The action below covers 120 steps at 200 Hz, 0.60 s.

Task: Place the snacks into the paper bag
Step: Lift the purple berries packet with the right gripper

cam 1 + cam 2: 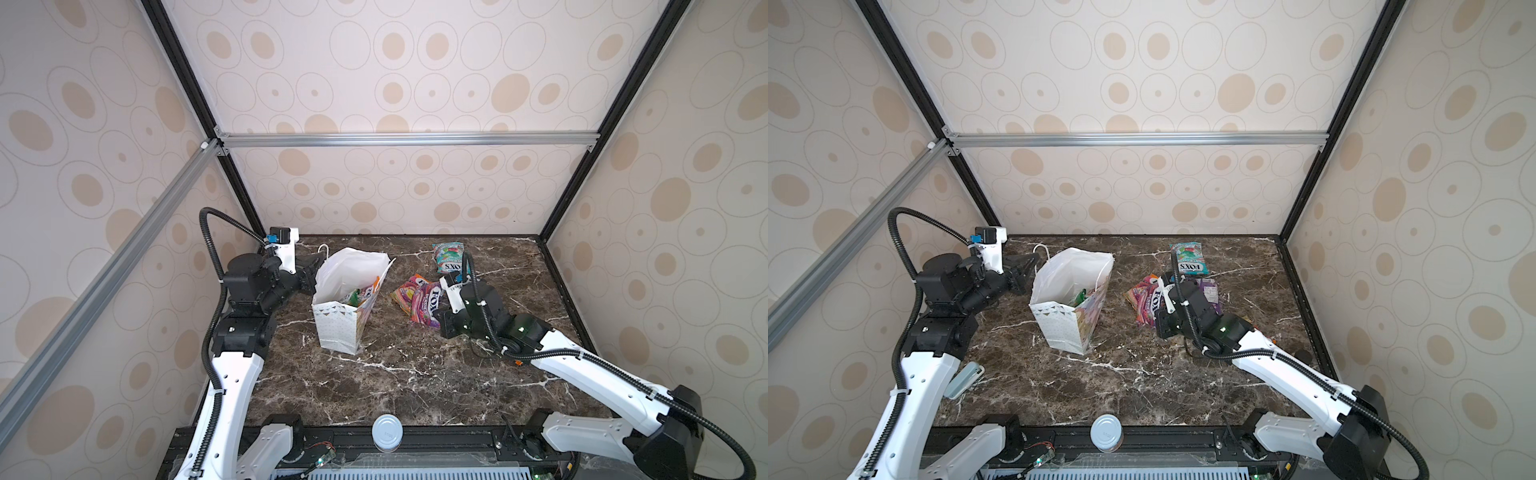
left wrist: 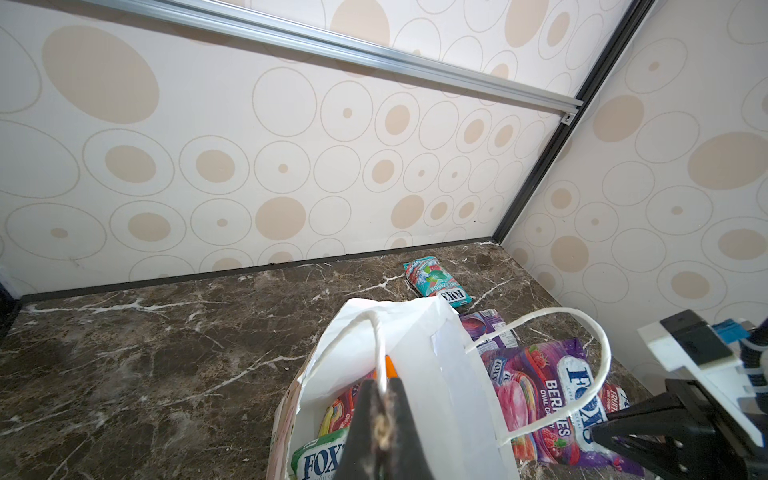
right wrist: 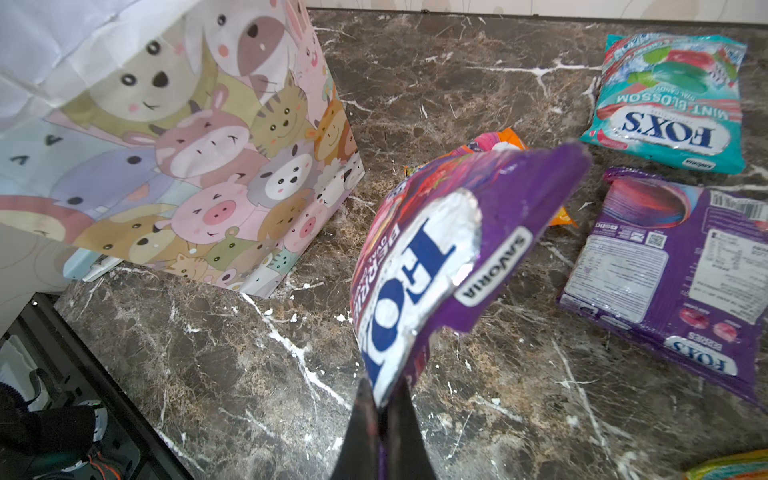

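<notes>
Marble tabletop [image 1: 415,374] — only wrist views reveal grips: left claw [image 2: 380,399] clamped on cord handle [image 2: 376,345], right claw [image 3: 380,405] on purple packet [image 3: 436,257].

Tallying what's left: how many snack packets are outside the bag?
5: teal packet at the back; Berries packet in the right end effector; face-down purple packet beside it; orange packet beneath; yellow-orange packet mostly hidden under the right arm. More possibly hidden.

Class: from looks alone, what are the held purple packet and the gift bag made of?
The purple packet looks like thin glossy plastic-foil film: it glints and bends limply. The paper bag seems matte printed paper: crisp folds, crumpled white inside.
</notes>
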{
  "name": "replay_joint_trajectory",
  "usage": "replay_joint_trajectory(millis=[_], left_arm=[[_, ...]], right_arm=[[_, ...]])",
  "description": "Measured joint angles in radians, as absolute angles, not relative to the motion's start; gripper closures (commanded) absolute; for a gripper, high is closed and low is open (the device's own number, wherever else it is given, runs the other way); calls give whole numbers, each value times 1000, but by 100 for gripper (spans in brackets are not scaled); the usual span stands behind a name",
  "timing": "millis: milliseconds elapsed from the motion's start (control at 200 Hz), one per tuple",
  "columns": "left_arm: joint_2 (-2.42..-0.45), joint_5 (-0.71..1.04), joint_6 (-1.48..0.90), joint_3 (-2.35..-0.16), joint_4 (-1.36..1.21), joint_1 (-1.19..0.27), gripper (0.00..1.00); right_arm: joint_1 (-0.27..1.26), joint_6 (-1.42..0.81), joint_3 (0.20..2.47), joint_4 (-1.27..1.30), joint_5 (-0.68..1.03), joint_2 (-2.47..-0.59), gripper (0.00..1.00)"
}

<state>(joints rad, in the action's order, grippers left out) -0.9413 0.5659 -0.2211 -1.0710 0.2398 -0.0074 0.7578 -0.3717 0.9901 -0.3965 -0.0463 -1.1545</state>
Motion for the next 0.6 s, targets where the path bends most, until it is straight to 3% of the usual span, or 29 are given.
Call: replay_joint_trajectory(millis=[600], left_arm=[[-944,574,-221,-1070,240,-7,100]], right_arm=[[758,-282,1221,-563,-42,-1160,100]])
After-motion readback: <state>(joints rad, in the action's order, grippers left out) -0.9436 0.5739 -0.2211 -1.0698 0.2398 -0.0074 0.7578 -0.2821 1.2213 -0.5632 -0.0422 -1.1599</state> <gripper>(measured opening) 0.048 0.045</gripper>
